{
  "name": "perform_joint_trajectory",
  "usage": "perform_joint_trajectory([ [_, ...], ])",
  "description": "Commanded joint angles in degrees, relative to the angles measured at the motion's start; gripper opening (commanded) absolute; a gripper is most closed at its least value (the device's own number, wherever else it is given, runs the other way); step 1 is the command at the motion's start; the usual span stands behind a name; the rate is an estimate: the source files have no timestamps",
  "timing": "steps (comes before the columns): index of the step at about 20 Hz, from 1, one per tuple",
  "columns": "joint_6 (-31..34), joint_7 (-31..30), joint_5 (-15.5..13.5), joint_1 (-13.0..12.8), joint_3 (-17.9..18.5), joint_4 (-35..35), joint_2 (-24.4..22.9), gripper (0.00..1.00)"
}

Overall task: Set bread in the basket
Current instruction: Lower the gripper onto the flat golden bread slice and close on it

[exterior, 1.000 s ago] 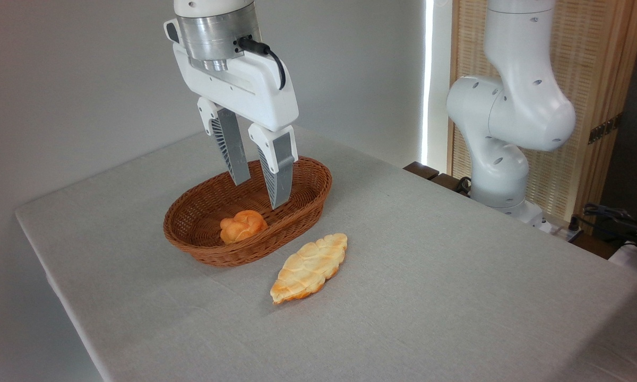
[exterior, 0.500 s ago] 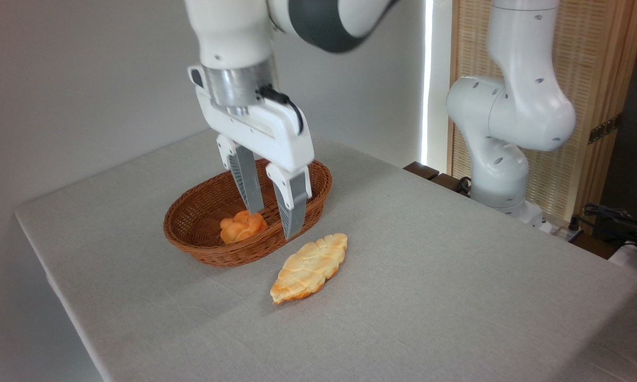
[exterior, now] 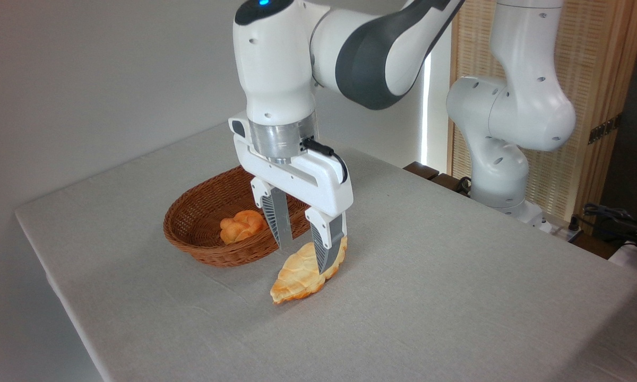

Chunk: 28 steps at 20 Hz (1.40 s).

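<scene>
The bread [exterior: 299, 276], a long flat golden leaf-shaped loaf, lies on the table just right of and in front of the basket [exterior: 201, 217]. That brown oval wicker basket holds a small orange knotted roll [exterior: 241, 225]. My gripper [exterior: 303, 260] hangs low over the loaf, open, with one finger on each side of its upper half. The right finger [exterior: 325, 246] hides part of the loaf's far edge. Whether the fingertips touch the bread or the cloth I cannot tell.
A grey cloth covers the table [exterior: 430, 276], whose front-left edge drops off near the basket. The arm's white base [exterior: 501, 148] stands off the table's far right, by a wooden slatted screen. Cables lie at the far right.
The gripper has come down and moved right, from above the basket to around the loaf. It stays open. The loaf and the roll have not moved.
</scene>
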State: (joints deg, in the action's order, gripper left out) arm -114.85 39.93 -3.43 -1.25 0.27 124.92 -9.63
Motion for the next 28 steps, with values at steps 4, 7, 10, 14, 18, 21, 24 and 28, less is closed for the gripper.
perform_joint_trajectory([
  [4,-1.78,-0.29,-0.96,-1.65,-0.54,3.48,0.13,1.0],
  [7,-1.87,-0.29,-0.96,-1.74,-1.41,4.1,0.84,1.0],
  [10,-1.87,-0.29,-0.96,-1.83,-1.59,4.1,1.71,1.0],
  [14,-1.96,-0.03,-0.96,-1.83,-1.68,4.1,2.42,1.0],
  [18,-2.4,0.5,-0.96,-1.83,-2.38,4.1,2.86,1.0],
  [21,-2.4,2.69,-0.96,-1.83,-2.38,4.1,2.86,0.86],
  [24,-2.05,6.28,-1.4,-2.0,-2.82,4.1,2.77,0.46],
  [28,-1.61,9.73,-1.58,-2.0,-3.79,4.1,2.77,0.24],
])
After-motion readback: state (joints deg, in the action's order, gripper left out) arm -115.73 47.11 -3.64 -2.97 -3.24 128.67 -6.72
